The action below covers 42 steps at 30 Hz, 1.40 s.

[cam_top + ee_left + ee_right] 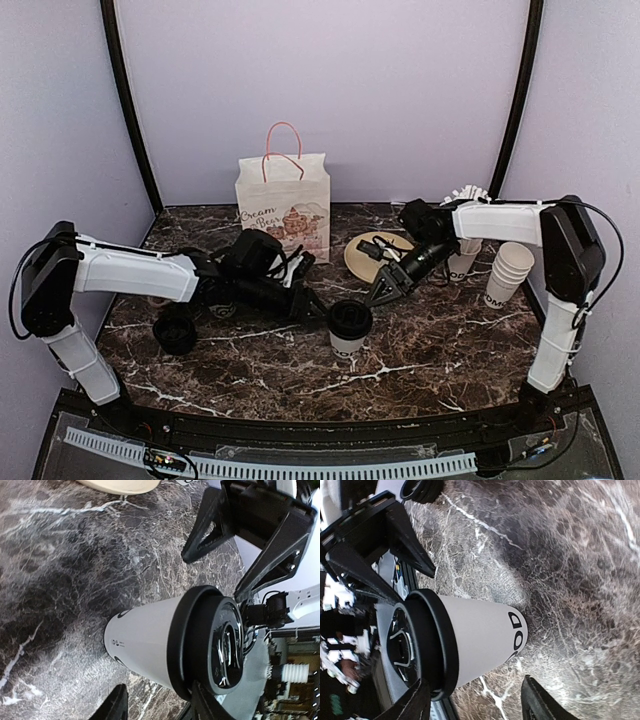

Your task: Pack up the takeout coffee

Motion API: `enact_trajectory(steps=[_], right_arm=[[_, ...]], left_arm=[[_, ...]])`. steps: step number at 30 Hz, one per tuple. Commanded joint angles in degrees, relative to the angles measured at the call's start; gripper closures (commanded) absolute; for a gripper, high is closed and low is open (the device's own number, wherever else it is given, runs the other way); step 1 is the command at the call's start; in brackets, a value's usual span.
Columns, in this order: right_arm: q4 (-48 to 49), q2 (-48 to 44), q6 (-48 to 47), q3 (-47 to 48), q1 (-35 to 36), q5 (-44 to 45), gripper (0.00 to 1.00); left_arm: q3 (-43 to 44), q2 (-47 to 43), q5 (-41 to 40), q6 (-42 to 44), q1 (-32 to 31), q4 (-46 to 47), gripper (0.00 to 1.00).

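Dark brown marble table [440,350], white veining, slight sheen in the wrist views. Plain lavender walls [330,80] on three sides, black curved poles [125,110] in both back corners. Black frame with white ribbed strip [270,465] along the near edge, arm bases just behind it. Back centre: paper bag [285,210], upright, pink handles, printed front, near the back wall. Just right of it: round beige plate [358,265], flat on the marble. Far right: stack [508,272] of lidless white cups, standing alone; cup of sticks [465,258] next to it, partly hidden behind the right arm. Coffee [349,325]: white paper, black lid on, black lettering near the base, upright on bare marble about mid-table, in front of the plate, well apart from the bag. Left gripper [320,308]: low over the table, pointing at the coffee from the left, jaws apart, gripping nothing; fingers [117,705] just short of the cup wall in its own view. Right gripper [385,293]: angled down from the plate side, jaws spread wide, also holding nothing; one finger close to the lid rim in its own view, contact impossible to tell. Coffee between the two tools, standing free. Second lid [175,335]: black, round, low on the left, just in front of the left arm; body beneath too dark to make out from above.
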Motion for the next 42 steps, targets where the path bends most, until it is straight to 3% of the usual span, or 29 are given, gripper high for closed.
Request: enact_trajectory(steps=[1,12,16,19,29,42], right_arm=[[-2.69,-4.85,-3.06,2.67,-0.32,2.47,0.34],[-6.07,-9.7,-13.85,10.13,0.92,16.14,0.27],[-3.1,-13.21,-20.19,9.12,6.71,26.46,0.21],[0.08,-15.82,-24.44,6.7,11.98,32.78,0.14],[-2.1,-11.93,-29.71,7.26,21.6,35.75,0.04],[-4.43,-5.55,-27.7,10.42,22.86,38.09,0.11]], left_arm=[[3.95,-2.36,-3.18,5.61,-0.93,-6.52,0.52],[9.53,-9.59,-17.92,18.51,-0.85,-15.74,0.43],[9.72,-13.14,-27.45,21.78,-0.43,-15.41,0.38],[8.13,-16.25,-33.68,22.28,0.54,-13.65,0.26],[3.21,-21.05,-35.09,19.44,3.09,-11.87,0.22],[0.6,-22.97,-34.01,18.49,4.37,-11.43,0.22]])
